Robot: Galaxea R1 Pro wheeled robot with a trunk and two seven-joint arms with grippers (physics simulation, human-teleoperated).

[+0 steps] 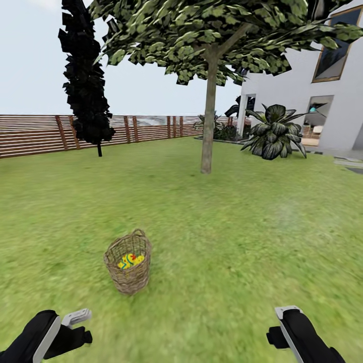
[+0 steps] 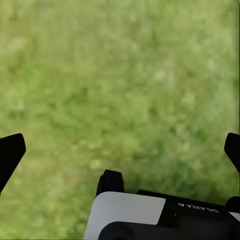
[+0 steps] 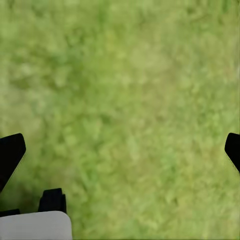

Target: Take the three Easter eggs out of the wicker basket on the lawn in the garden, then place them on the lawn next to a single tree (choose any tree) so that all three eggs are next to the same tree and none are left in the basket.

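Note:
The brown wicker basket stands upright on the lawn, a short way ahead and slightly left of centre. Inside it lie the yellow Easter eggs with blue and red marks, bunched so I cannot separate them. The tree with its straight grey-brown trunk rises farther back, right of the basket. My left gripper hangs low, left of and nearer than the basket. My right gripper hangs low at the right. Both are open over bare grass, as the left gripper and right gripper show in the wrist views.
A narrow dark cypress stands at the back left before the brown slatted fence. The white house and a leafy bush are at the back right. Grey paving lies at the right edge.

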